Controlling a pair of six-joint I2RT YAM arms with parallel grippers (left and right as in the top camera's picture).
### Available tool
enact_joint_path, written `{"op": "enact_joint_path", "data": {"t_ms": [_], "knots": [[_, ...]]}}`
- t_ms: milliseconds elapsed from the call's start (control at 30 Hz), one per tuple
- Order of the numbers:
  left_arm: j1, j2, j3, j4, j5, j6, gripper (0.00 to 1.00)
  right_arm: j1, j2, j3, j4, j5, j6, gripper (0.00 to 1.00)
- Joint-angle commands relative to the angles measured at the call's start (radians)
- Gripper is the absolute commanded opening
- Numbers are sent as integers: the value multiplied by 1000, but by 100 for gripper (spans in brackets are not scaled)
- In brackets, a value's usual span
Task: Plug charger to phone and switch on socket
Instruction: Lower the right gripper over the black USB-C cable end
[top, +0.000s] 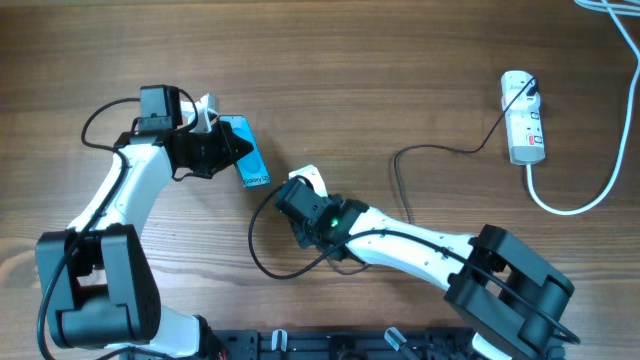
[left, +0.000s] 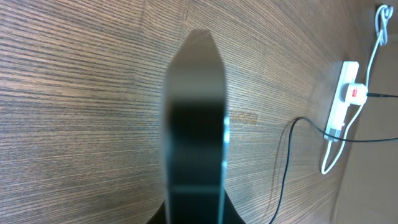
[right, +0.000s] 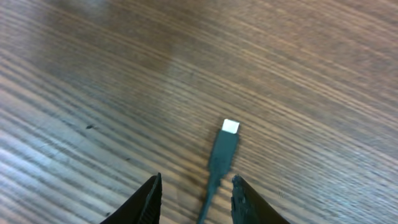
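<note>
My left gripper (top: 228, 150) is shut on the phone (top: 254, 160), a teal-screened handset held on edge above the table. In the left wrist view the phone (left: 196, 124) shows edge-on as a dark blurred slab between my jaws. The charger cable (top: 440, 150) runs from the socket (top: 524, 130) to the table's middle. My right gripper (right: 196, 186) is open, and the charger's connector (right: 224, 149) with its pale tip lies on the wood between and just beyond the fingertips. In the overhead view my right gripper (top: 292, 195) sits just right of the phone's lower end.
The socket's thick white cord (top: 600, 190) loops off the right edge. The socket (left: 345, 93) and the black cable (left: 292, 143) also show in the left wrist view. A slack black loop (top: 262, 250) lies near the front under my right arm.
</note>
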Motion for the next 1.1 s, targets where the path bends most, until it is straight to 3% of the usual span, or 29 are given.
{"op": "enact_joint_path", "data": {"t_ms": [0, 200, 467, 533, 633, 733, 833, 933, 1067], "knots": [[-2, -1, 6, 7, 13, 21, 4, 0, 13, 2, -6, 56, 26, 36], [-2, 0, 6, 7, 13, 21, 4, 0, 68, 2, 3, 56, 50, 29], [-2, -1, 6, 7, 13, 21, 4, -1, 74, 2, 0, 21, 84, 9], [-2, -1, 6, 7, 13, 21, 4, -1, 74, 2, -5, 8, 105, 14], [-2, -1, 6, 7, 17, 21, 4, -5, 74, 3, -16, 10, 140, 35], [-2, -1, 6, 7, 17, 21, 4, -23, 78, 2, -14, -9, 139, 42], [-2, -1, 6, 7, 17, 21, 4, -40, 78, 2, -12, -75, 139, 41], [-2, -1, 6, 7, 17, 21, 4, -41, 78, 2, -13, -85, 139, 28], [-2, -1, 6, 7, 24, 21, 4, -41, 78, 2, -17, -90, 138, 28]]}}
